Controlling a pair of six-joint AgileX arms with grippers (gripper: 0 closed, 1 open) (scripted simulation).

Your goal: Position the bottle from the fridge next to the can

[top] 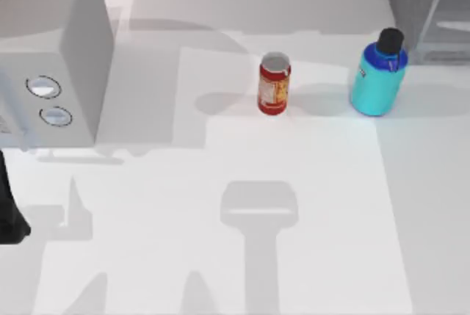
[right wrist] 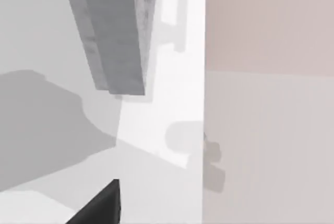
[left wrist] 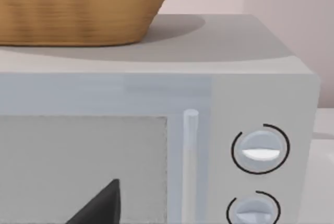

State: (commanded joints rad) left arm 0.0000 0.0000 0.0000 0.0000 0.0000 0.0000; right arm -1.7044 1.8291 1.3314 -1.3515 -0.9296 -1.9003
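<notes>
The bottle [top: 377,76] stands upright on the worktop [top: 294,205], far right, just outside the fridge [top: 429,6] and apart from the can [top: 275,84] to its left, with bare worktop between them. I judge it released in its final place. The grey box with two dials [top: 51,58] sits far left (a wicker basket [left wrist: 78,7] on top). The state of my jaws I cannot tell.

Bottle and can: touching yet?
Apart. In the top view, bare table shows plainly between the bottle and the can; both stand upright.
</notes>
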